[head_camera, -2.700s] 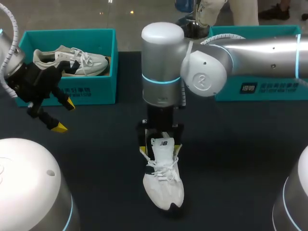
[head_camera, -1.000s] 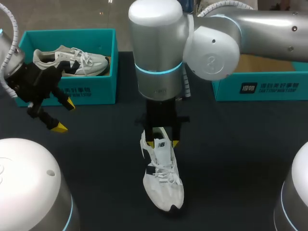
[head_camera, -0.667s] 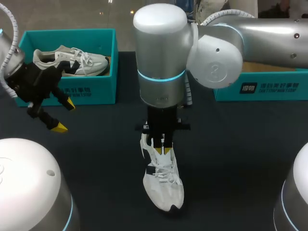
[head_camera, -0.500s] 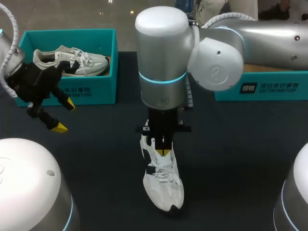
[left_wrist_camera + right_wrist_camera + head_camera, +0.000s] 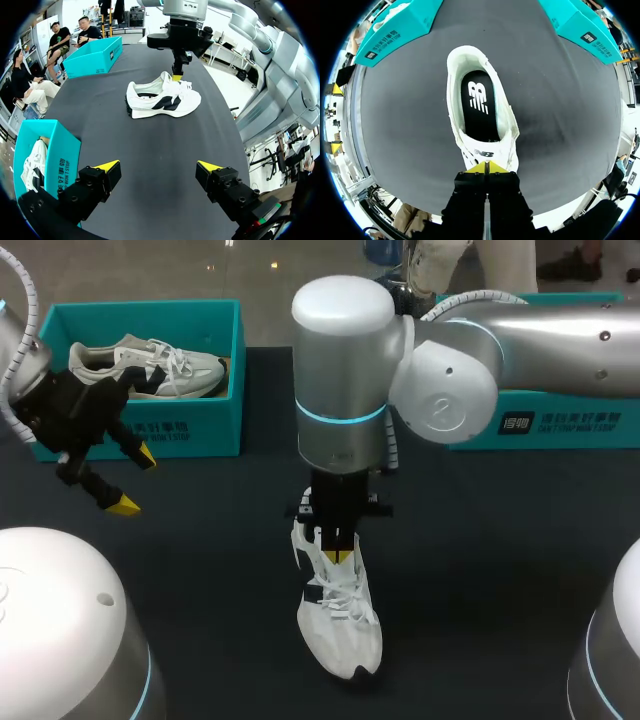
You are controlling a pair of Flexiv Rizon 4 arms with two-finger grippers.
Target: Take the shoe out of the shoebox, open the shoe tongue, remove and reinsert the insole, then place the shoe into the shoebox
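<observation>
Bright even overhead light, faint shadows

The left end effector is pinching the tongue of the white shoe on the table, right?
No, it's the right end effector pinching the tongue of the white shoe on the table; the head view shows it. The left end effector hangs open, off to the side.

White shoe (image 5: 340, 615) with dark side panels stands upright on its sole mid-table (image 5: 500, 570), toe toward the robot, well apart from both boxes. Its tongue (image 5: 485, 153) is pulled up and pinched between the closed yellow tips of the right tool (image 5: 489, 167), and the black insole (image 5: 479, 107) lies flat inside the open mouth. One teal shoebox (image 5: 150, 425) at far left holds a second white shoe (image 5: 150, 365); another teal shoebox (image 5: 560, 425) sits far right.
</observation>
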